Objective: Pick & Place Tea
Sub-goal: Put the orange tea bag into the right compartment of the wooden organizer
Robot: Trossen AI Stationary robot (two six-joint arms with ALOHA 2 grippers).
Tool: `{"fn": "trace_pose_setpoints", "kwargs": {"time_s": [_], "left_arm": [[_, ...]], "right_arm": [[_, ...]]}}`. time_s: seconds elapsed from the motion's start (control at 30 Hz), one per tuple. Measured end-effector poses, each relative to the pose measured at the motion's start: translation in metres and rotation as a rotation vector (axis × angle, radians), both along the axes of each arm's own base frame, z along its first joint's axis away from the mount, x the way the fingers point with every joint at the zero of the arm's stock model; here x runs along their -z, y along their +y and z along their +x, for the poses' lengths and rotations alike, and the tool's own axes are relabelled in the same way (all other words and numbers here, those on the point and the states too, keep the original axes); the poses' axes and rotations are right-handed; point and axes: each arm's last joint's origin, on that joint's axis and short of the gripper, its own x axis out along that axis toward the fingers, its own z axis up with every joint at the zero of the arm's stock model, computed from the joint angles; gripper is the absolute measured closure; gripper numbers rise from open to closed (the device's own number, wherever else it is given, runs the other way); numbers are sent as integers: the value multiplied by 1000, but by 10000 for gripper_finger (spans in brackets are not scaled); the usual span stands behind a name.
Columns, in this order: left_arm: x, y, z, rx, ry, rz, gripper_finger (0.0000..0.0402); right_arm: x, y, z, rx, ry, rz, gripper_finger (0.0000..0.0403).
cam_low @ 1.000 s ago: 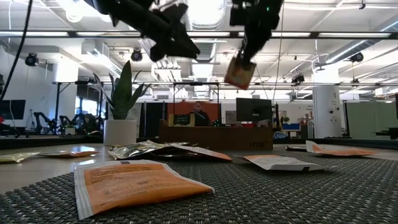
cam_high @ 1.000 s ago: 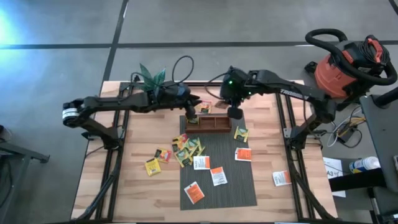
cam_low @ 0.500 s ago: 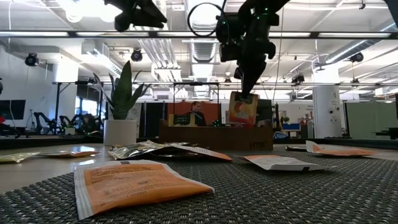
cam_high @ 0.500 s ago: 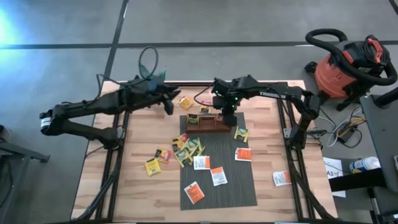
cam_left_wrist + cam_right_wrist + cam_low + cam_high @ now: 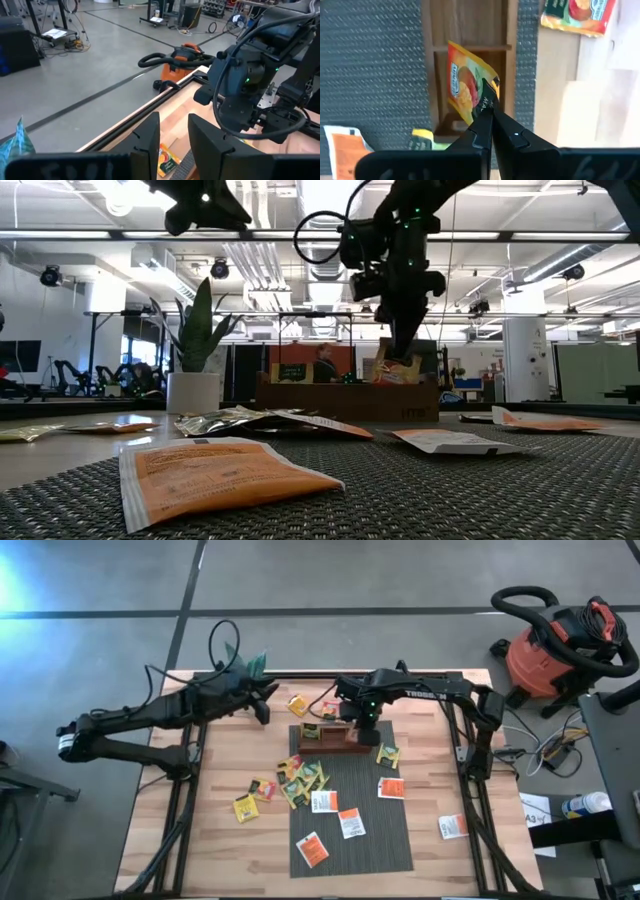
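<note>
Right now the right gripper [image 5: 489, 112] is pinched tight on a yellow-orange sachet [image 5: 469, 82], holding it by a corner over the wooden tray [image 5: 333, 740]. In the wrist view the sachet hangs tilted above a tray compartment; can't tell if it touches the bottom. Low view shows the same sachet [image 5: 396, 369] w/ its lower edge at the tray's top edge, gripper coming down from above.

Tray sits at the far end of the grey mat [image 5: 372, 837], w/ a green sachet [image 5: 311, 730] standing in its left part.

Left gripper [image 5: 173, 132] is off to the left of the tray, near the plant [image 5: 245, 665] at the table's far edge, fingers parted w/ nothing between them.

Rest of the tea: loose pile of yellow and green sachets [image 5: 300, 778] at the mat's left edge, several white-orange sachets [image 5: 350, 823] on the mat, one white-orange sachet [image 5: 452, 827] on bare wood toward the right, one yellow sachet [image 5: 296, 705] beyond the tray.

A red shop vac [image 5: 553, 640] stands past the table's right far corner.
</note>
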Motion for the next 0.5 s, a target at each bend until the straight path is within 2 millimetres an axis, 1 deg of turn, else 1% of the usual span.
{"fn": "trace_pose_setpoints", "kwargs": {"time_s": [0.27,0.5], "left_arm": [[0,1,2,0,-5,1,305],[-2,1,3,-12,-30,9,305]], "right_arm": [[-14,-1,0,-38,36,-82,394],[-12,2,1,-52,50,-74,394]]}}
